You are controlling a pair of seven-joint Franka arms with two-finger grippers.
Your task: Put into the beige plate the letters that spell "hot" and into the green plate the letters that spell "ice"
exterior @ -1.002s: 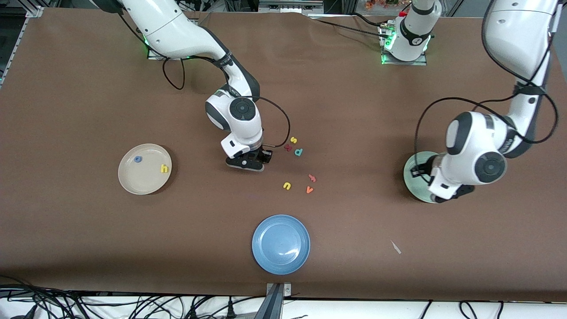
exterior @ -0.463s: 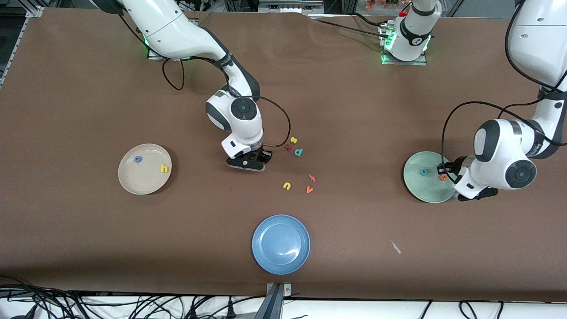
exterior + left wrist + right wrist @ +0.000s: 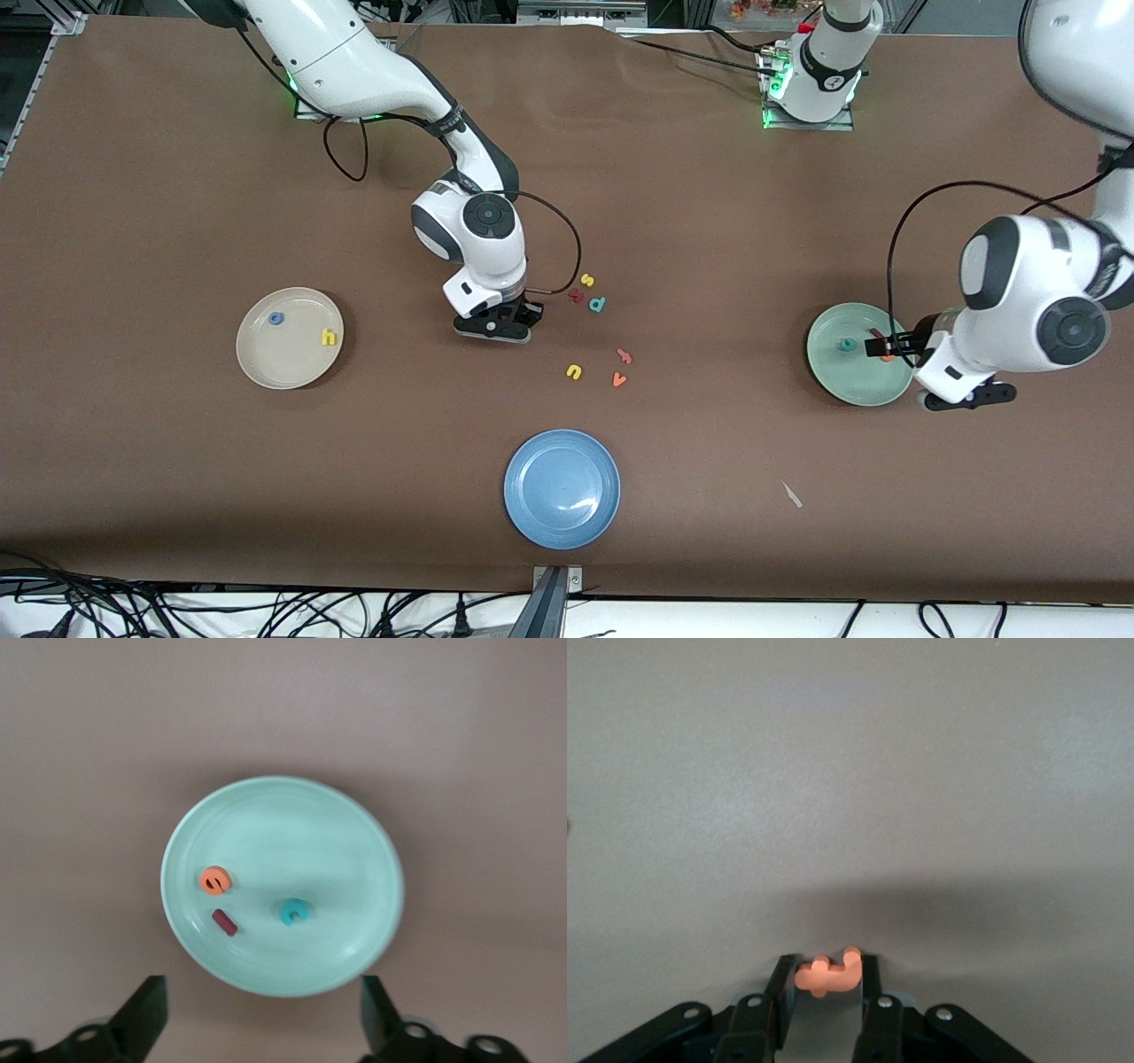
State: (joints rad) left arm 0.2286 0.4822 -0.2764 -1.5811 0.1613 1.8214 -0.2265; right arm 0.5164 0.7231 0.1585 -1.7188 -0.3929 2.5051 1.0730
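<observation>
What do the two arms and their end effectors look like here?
Both arms have glossy white shells with dark grey joint caps and black cables looping alongside. Green lights glow at their bases. The left end effector and right end effector are black, each with two flat fingers.

My tabletop [image 3: 177, 496] carries a brown cloth, evenly lit, with slight creases. Black cables [image 3: 177, 611] lie tangled along its white edge nearest the front camera. Metal framing [image 3: 576, 11] stands past the bases.
</observation>
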